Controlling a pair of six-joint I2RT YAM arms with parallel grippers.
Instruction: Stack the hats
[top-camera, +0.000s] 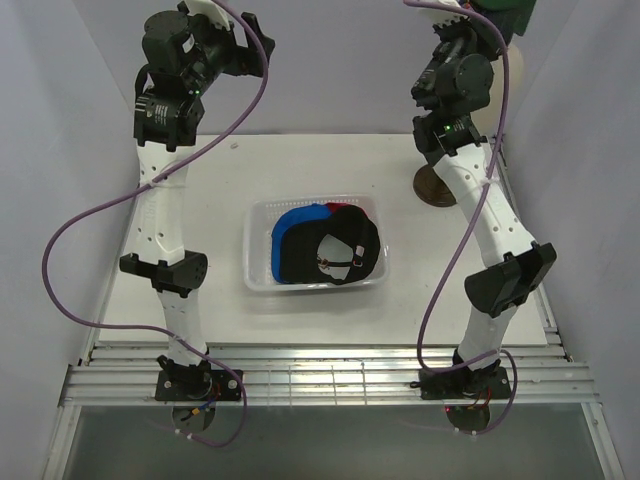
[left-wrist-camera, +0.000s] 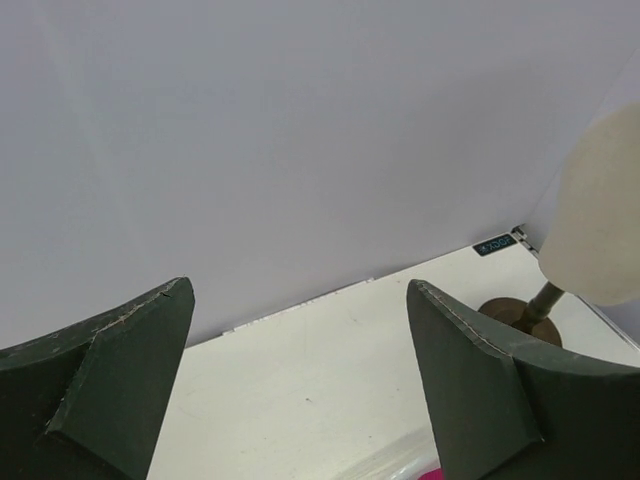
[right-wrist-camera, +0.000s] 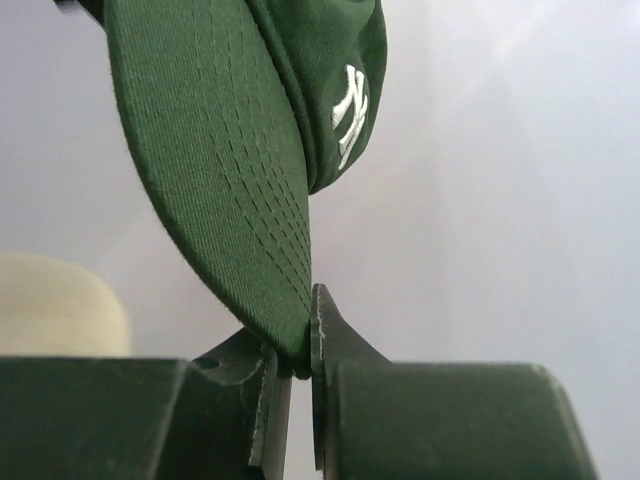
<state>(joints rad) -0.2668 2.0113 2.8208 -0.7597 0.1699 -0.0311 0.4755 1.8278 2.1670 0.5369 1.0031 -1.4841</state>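
Hats (top-camera: 322, 250) in clear tray (top-camera: 252, 250)

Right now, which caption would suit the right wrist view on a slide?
Right gripper pinches the brim of a dark green cap with white logo; beige mannequin head behind.

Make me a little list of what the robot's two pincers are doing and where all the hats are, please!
left pincer: wide open, holding nothing, up above the table
right pincer: shut on the brim of the green hat, held up high
tray: black hat on top, blue hat under it, red hat peeking out behind
mannequin head: beige, at the table's far right
left to do: green hat not yet on the pile
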